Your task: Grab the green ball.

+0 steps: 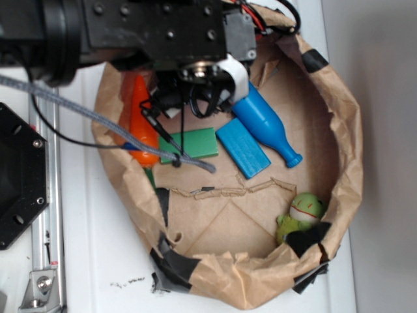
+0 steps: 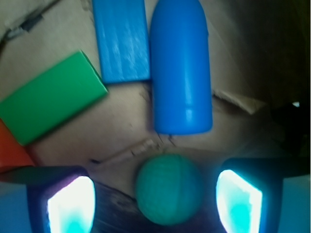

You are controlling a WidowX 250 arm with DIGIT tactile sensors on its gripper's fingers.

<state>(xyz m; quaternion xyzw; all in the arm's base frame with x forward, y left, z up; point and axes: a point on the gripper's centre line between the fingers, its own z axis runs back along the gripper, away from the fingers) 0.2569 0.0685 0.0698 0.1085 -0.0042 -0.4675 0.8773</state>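
The green ball (image 2: 169,188) is sitting on the brown cardboard, round and dull with fine ridges. It is lying between the claw's (image 2: 155,201) two spread fingers, touching neither.

Brown paper bag (image 1: 345,163), rolled down into a shallow basin with black tape patches on its rim, sits on the white bench (image 1: 98,261). Inside on its cardboard floor:
- blue bottle (image 1: 264,124) lying on its side, neck toward the bag's right wall
- blue block (image 1: 242,149) flat, just beside the bottle, roughly parallel
- green block (image 1: 195,143) flat, next to the blue block's end
- orange piece (image 1: 140,124) at the left wall, partly hidden
- light-green toy figure (image 1: 303,215), green head with a white muzzle, against the lower right wall

1 strip of torn cardboard (image 1: 225,191) crosses the floor.
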